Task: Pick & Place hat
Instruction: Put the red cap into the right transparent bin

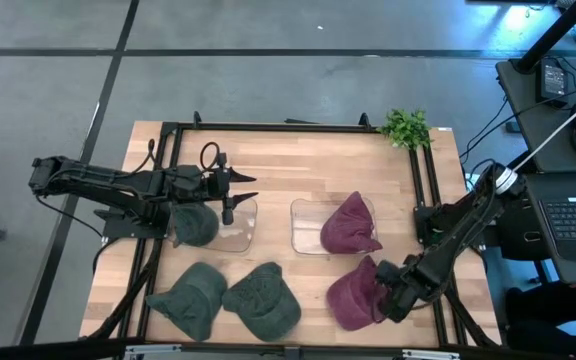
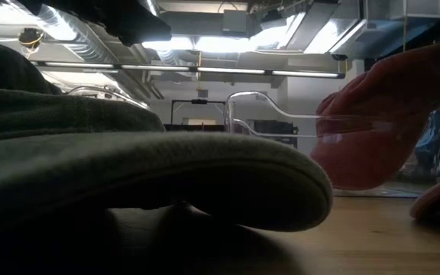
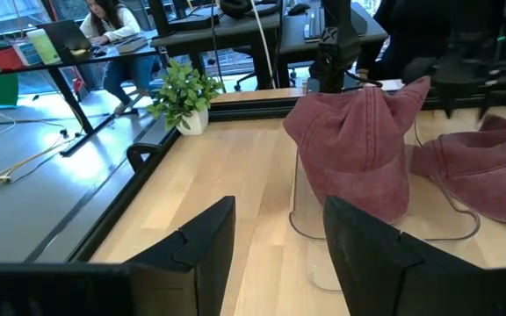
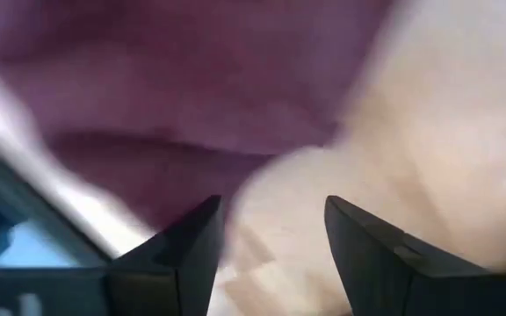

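We note the right gripper (image 1: 386, 297), fingers spread, at the table's (image 1: 288, 155) front right, touching the loose maroon hat (image 1: 353, 297); left arm is farther off.

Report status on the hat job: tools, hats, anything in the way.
Left tool open over the left clear bin. Right tool open at the maroon hat on the table. Nothing blocking.

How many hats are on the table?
5: green hat in left bin, two green hats at front, maroon hat in right bin, maroon hat by right gripper.
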Robot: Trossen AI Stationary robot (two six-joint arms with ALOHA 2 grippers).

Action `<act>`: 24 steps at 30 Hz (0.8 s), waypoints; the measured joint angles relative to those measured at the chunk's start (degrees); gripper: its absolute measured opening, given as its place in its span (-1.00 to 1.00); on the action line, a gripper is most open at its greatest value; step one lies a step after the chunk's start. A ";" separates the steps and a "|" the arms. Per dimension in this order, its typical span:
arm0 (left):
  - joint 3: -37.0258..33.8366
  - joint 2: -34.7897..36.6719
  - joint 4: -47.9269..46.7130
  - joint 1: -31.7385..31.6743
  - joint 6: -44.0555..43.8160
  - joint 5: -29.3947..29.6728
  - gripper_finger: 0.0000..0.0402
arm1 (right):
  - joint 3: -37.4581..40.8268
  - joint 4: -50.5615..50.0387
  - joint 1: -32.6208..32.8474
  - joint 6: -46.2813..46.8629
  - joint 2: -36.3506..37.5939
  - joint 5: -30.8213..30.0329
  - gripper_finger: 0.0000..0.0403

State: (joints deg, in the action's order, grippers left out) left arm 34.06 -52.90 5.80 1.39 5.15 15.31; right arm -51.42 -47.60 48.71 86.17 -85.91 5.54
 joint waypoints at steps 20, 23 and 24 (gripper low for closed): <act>0.00 0.00 0.00 0.00 0.00 0.00 -0.15 | 0.00 -0.24 0.35 11.70 0.00 -13.02 0.00; 0.00 0.00 0.00 0.00 0.02 0.00 -0.15 | 0.64 0.03 0.35 15.53 -0.02 -11.20 0.00; 0.00 0.00 -0.01 0.00 0.02 0.00 -0.15 | 1.22 0.39 0.35 16.73 -0.15 -10.82 0.00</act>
State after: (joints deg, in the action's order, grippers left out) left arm 34.06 -52.90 5.79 1.39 5.17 15.31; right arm -50.20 -47.21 49.06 102.89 -86.06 -5.28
